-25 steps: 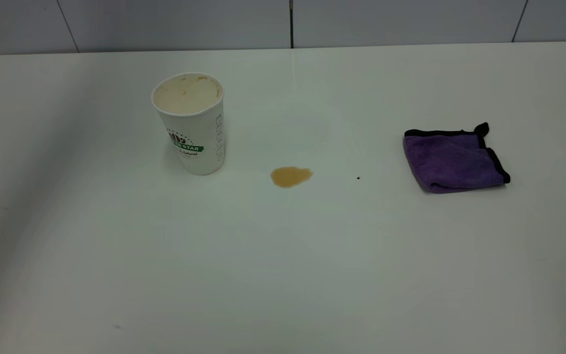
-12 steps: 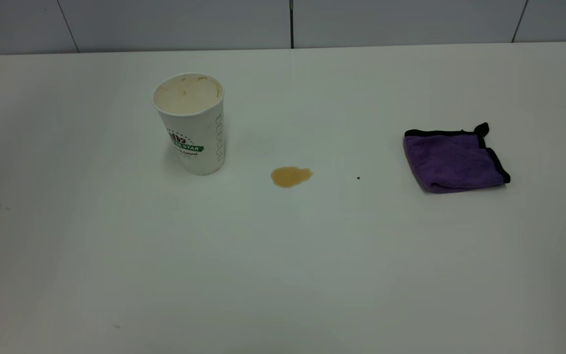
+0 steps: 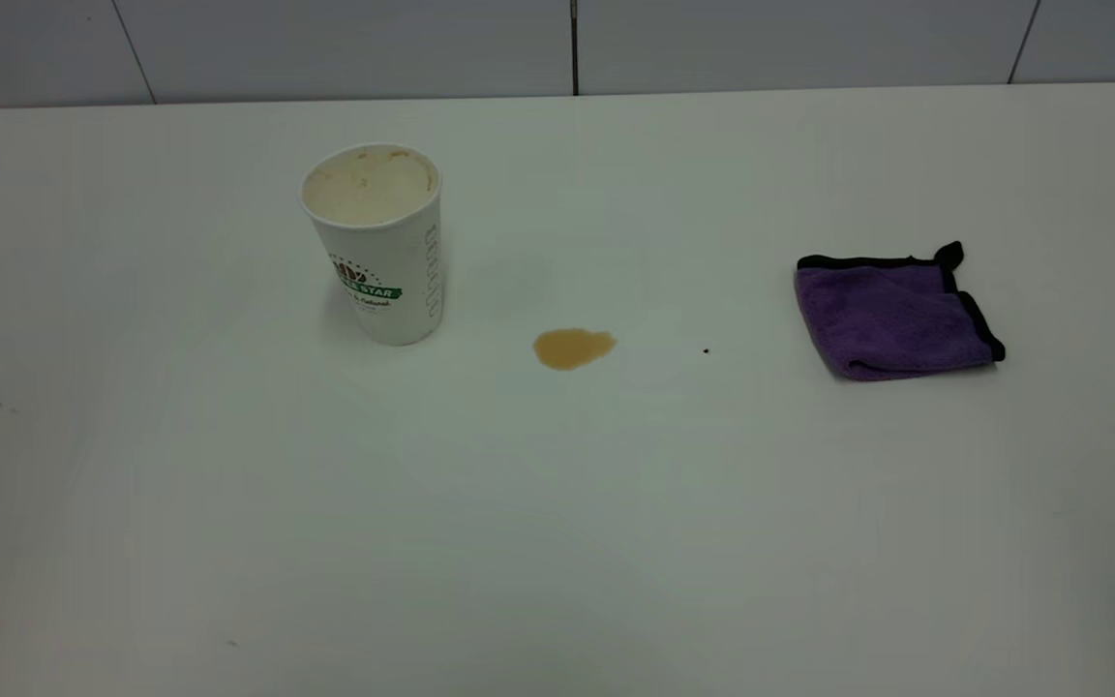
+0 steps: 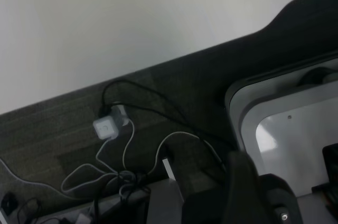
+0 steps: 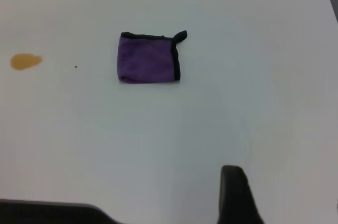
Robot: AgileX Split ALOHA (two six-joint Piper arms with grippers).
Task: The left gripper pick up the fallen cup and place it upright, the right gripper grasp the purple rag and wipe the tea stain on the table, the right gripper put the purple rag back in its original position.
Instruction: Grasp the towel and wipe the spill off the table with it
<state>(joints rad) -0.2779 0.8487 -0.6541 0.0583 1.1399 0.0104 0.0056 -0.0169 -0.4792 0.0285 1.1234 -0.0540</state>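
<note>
A white paper cup [image 3: 376,242] with a green logo stands upright at the table's back left. A small brown tea stain [image 3: 572,348] lies on the table to the right of the cup. The folded purple rag [image 3: 891,317] with black trim lies flat at the right. It also shows in the right wrist view [image 5: 149,58], with the stain [image 5: 25,61] beside it. Neither gripper shows in the exterior view. My right gripper [image 5: 236,195] hangs well back from the rag. My left gripper [image 4: 248,192] is off the table, over the floor.
A tiny dark speck [image 3: 706,350] lies between the stain and the rag. In the left wrist view, a white plug block [image 4: 107,126] and loose cables [image 4: 132,155] lie on the dark floor. The tiled wall runs behind the table.
</note>
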